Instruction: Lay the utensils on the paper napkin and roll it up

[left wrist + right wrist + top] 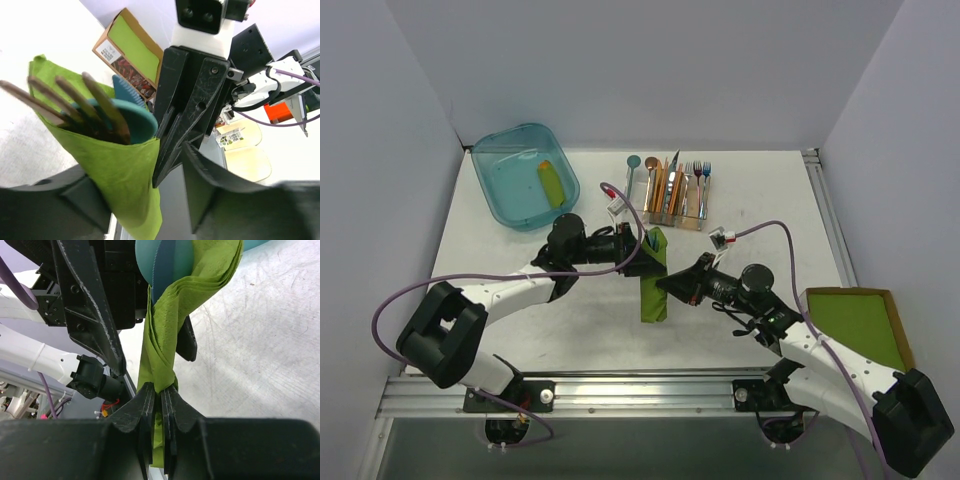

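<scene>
1. The right gripper (161, 390) has its 2 fingers pinched tight on the twisted middle of the thin lime-green paper napkin (167, 335). You can see it at the bottom middle of the right wrist view.
2. The left gripper (135, 170) has 1 dark finger on each side of the napkin's upper part, along the blurry bottom of the left wrist view. Honestly I can't tell if it's squeezing or just bracketing the thing.
3. The napkin is wrapped into a narrow roll. In the overhead view it sits pretty much dead centre, between the 2 grippers.
4. The copper-coloured metal fork (92, 102) and the teal round-bowled metal spoon (142, 122) are tucked inside the napkin. The tines and the bowl poke out of its open top, left of centre in the left wrist view.
5. Further out, at the upper middle of the overhead view, there's a clear plastic caddy (675, 195) bunched with coloured cutlery. A lone teal spoon with a round head (634, 168) lies just left of it.
6. In the upper left of that view is a teal plastic tub (505, 185) with a yellow-green roll-like thing (552, 185) lying in it.
7. In the lower right, next to the right arm, is a stack of green sheets rimmed by brown cardboard (855, 325).
8. Everything sits on a white table (770, 200).
</scene>
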`<state>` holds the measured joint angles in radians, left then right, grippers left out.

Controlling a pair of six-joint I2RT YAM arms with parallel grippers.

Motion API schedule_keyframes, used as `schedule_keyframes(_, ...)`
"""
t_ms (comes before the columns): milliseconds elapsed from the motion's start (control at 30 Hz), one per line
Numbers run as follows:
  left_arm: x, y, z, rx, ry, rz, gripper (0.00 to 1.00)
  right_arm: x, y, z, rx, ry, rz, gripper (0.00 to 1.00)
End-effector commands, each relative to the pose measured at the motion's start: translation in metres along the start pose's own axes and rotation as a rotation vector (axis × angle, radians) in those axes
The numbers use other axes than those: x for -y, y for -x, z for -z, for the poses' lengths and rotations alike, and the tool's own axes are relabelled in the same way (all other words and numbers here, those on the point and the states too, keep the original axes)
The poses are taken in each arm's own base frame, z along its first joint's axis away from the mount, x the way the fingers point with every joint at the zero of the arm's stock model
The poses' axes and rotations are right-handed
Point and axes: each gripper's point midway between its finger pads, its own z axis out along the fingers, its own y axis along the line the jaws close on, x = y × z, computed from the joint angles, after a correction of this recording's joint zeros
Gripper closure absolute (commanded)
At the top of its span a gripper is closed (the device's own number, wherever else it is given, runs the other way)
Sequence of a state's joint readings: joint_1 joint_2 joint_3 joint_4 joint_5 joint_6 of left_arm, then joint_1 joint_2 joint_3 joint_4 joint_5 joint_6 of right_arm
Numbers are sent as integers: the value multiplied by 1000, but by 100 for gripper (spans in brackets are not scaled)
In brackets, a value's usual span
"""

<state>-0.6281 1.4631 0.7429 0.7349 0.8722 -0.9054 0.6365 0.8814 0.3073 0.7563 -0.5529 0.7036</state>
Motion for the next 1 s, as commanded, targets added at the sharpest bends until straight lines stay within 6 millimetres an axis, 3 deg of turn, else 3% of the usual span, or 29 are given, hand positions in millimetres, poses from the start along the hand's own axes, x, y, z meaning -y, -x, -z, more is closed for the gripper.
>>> schedule_keyframes(0,19,22,0,72,-56,-79,38,-22,12,-1,46,102,23,100)
schedule_keyframes(167,15,17,4,80,-40,-97,20,-33,25,0,84,127,44,100)
schedule_keyframes(433,19,18,7,94,-42,-116,9,-50,44,-2,125,175,86,100)
schedule_keyframes(933,18,17,6,122,-85,-108,5,-54,40,-10,90,199,114,100)
schedule_keyframes(967,20,18,6,126,-95,-103,9,-53,39,-11,86,193,112,100)
